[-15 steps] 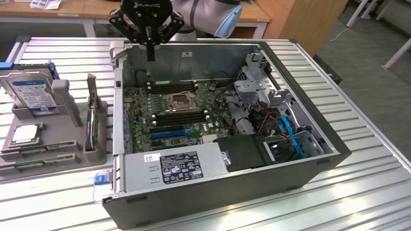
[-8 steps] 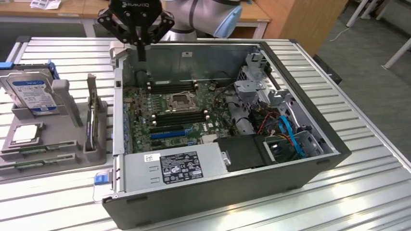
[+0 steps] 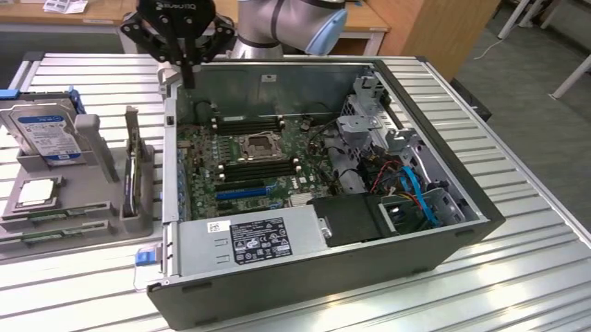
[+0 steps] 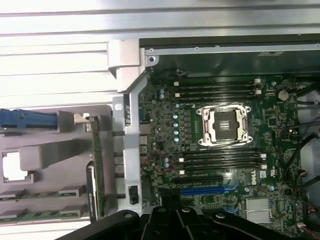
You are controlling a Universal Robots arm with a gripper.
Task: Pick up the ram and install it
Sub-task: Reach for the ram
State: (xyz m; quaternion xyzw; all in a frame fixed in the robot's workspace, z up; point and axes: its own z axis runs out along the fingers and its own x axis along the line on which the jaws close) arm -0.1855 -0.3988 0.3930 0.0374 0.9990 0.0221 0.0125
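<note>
Because the two fingers meet in one dark bar in the exterior view, I judge that the jaws are together, with nothing between them. The gripper [image 3: 188, 81] hangs above the far corner of the computer case [image 3: 305, 277], over its wall on the exterior view's left. The ram [image 3: 138, 169] stands on its edge at the front of the grey tray [image 3: 93, 190], well apart from the gripper. The risk, I think, is the narrow place: the ram is near the upright card, so a finger could hit the card or the holder, and a crooked grip could bend the thin board. The wrist view gives from above the ram's green edge and the empty memory slots [image 4: 220, 90]; the exterior view gives the gripper's height over the case
</note>
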